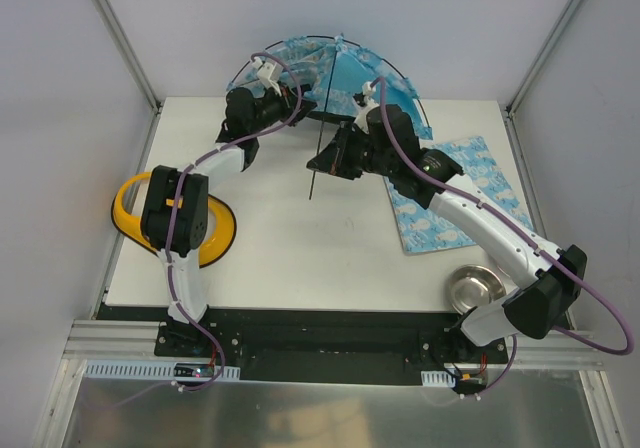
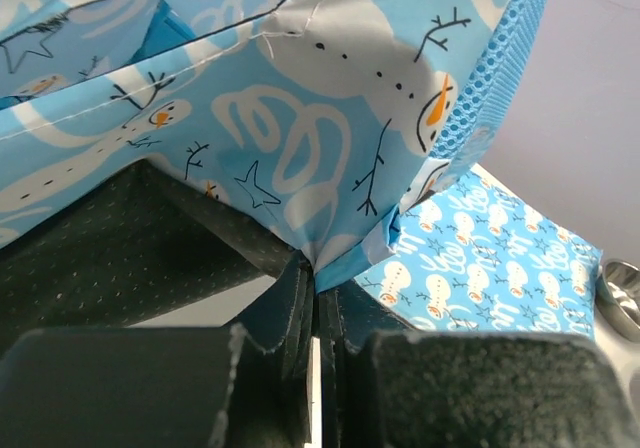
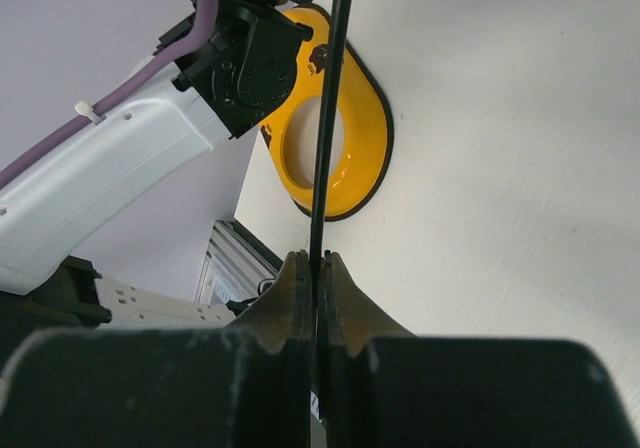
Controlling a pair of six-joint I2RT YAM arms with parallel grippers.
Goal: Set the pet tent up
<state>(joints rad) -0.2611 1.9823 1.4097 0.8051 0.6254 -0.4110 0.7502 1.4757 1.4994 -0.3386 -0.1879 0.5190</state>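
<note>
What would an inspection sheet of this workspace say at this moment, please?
Surface: white table, no spills seen.
Job's things: pet tent bunched at the far edge, its arched poles showing; one thin black pole points out over the table.
Clutter: matching mat flat at right; yellow double bowl at the left edge, partly under the left arm; steel bowl near right.
Grippers: left gripper shut on the tent's fabric edge; right gripper shut on the pole.
Cables: purple cables run along both arms; the right one loops past the table's right edge.
Surroundings: plain walls, metal frame posts.
</note>
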